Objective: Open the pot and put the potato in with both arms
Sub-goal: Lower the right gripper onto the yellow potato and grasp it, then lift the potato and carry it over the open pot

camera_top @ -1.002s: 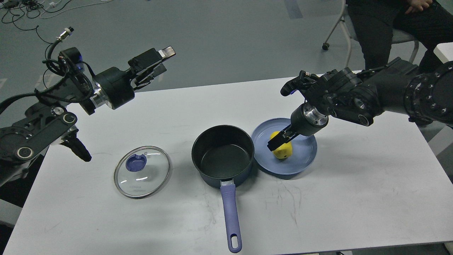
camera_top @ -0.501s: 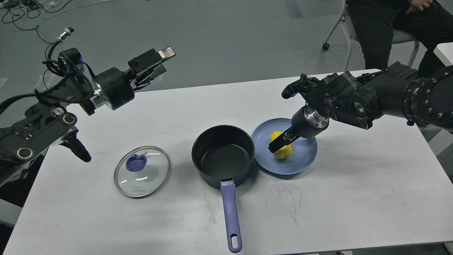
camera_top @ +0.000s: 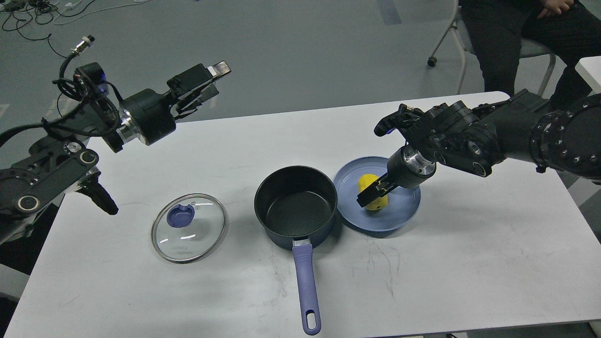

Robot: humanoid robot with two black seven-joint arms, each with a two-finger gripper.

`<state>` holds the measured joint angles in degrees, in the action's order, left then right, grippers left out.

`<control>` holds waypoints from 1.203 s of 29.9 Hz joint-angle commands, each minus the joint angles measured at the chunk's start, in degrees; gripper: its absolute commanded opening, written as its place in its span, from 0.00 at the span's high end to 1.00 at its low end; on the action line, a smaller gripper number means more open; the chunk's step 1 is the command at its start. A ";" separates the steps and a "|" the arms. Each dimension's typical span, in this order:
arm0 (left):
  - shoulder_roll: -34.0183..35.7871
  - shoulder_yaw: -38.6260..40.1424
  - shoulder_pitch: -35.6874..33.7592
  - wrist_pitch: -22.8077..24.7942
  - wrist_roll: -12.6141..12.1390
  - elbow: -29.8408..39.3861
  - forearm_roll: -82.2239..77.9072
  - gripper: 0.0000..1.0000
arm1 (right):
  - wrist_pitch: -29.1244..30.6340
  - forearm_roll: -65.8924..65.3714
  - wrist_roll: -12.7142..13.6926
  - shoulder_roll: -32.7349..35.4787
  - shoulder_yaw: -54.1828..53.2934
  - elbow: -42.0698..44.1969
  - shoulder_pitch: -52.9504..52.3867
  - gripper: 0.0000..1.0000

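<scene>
The dark pot (camera_top: 296, 206) with a purple handle stands open at the table's middle. Its glass lid (camera_top: 188, 227) with a blue knob lies flat on the table to the left. The yellow potato (camera_top: 375, 203) sits on a blue plate (camera_top: 404, 211) just right of the pot. My right gripper (camera_top: 372, 193) is down on the potato, with a dark finger (camera_top: 365, 197) across its front. I cannot see whether it is clamped. My left gripper (camera_top: 210, 83) is open and empty, raised above the table's far left edge.
A seated person and a chair (camera_top: 516, 42) are beyond the table's far right corner. Cables (camera_top: 28, 14) lie on the floor at far left. The pot's handle (camera_top: 306, 286) points toward the table's front edge.
My right gripper has dropped slightly lower onto the potato. My left arm has hardly moved. Pot, lid and plate have not moved.
</scene>
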<state>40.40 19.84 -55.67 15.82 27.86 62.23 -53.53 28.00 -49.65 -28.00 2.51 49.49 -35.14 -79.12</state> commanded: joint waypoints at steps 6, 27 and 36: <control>0.73 0.02 0.04 0.00 0.00 0.88 0.09 0.03 | 0.00 -0.01 0.00 -0.84 0.00 0.15 -0.07 0.48; 1.53 0.28 0.04 0.00 0.00 1.41 0.09 0.03 | 0.00 1.22 0.00 4.25 -4.64 -6.34 -10.34 0.62; 1.53 0.28 0.04 0.00 0.00 1.41 0.09 0.03 | 0.00 5.18 0.00 -1.97 -7.12 -6.88 -13.87 0.62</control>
<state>41.92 20.13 -55.63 15.82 27.86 63.64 -53.44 28.00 -45.33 -28.00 3.97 42.48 -42.09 -92.63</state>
